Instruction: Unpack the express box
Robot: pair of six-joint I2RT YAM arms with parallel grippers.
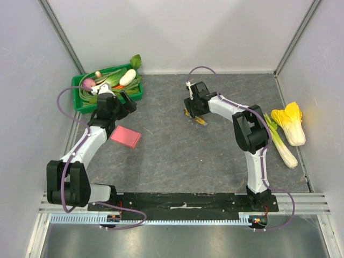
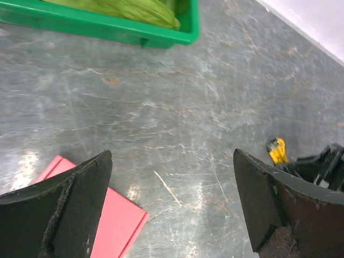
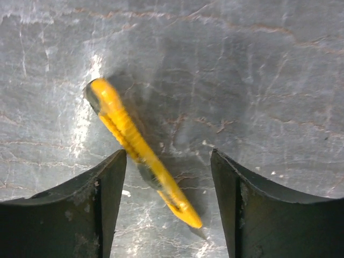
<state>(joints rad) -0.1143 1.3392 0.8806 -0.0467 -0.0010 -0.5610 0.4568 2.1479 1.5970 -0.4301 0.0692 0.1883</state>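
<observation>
The express box (image 1: 126, 136) is a flat pink-red box lying on the grey table left of centre. In the left wrist view it (image 2: 115, 223) shows at the lower left, partly behind my left finger. My left gripper (image 1: 124, 103) hovers open just beyond the box, empty (image 2: 172, 215). My right gripper (image 1: 194, 115) is open and sits over a yellow utility knife (image 3: 141, 149) that lies slanted between the two fingers on the table. The knife also shows in the top view (image 1: 196, 119) and far right in the left wrist view (image 2: 276, 150).
A green crate (image 1: 83, 102) with leeks and other vegetables stands at the back left, its wall (image 2: 107, 29) close beyond my left gripper. A yellow cabbage (image 1: 289, 122) and a leek (image 1: 280, 141) lie at the right edge. White walls enclose the table.
</observation>
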